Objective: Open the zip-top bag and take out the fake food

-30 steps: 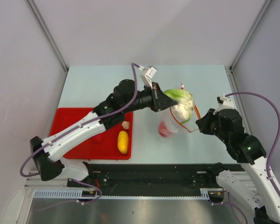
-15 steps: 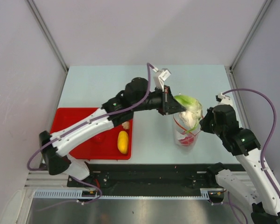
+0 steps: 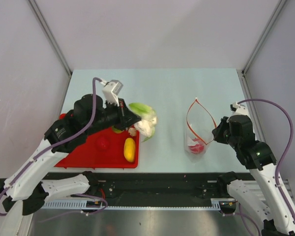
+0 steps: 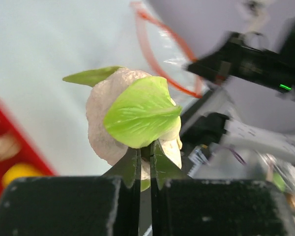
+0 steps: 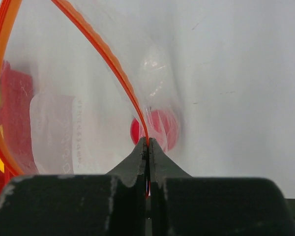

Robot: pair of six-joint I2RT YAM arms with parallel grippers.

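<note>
Over tray's right edge: left gripper (image 3: 129,117) clamped on whitish leafy piece (image 3: 144,122), held in the air, well apart from bag
Right side of table: zip-top bag (image 3: 197,132) upright, mouth gaping, red zip strip (image 3: 191,112) in an open loop
Right gripper (image 3: 216,136): pinched shut on bag rim, propping it up
Inside bag: bagged red ball (image 3: 197,147) at bottom; anything more, can't tell
On red tray (image 3: 78,153): yellow oval (image 3: 130,149), tray red ball (image 3: 103,143), small beige bit (image 3: 132,132)
Progress: bag opened, most pieces out; late stage, by my read
Left to do: set leafy piece down, fetch bagged red ball
</note>
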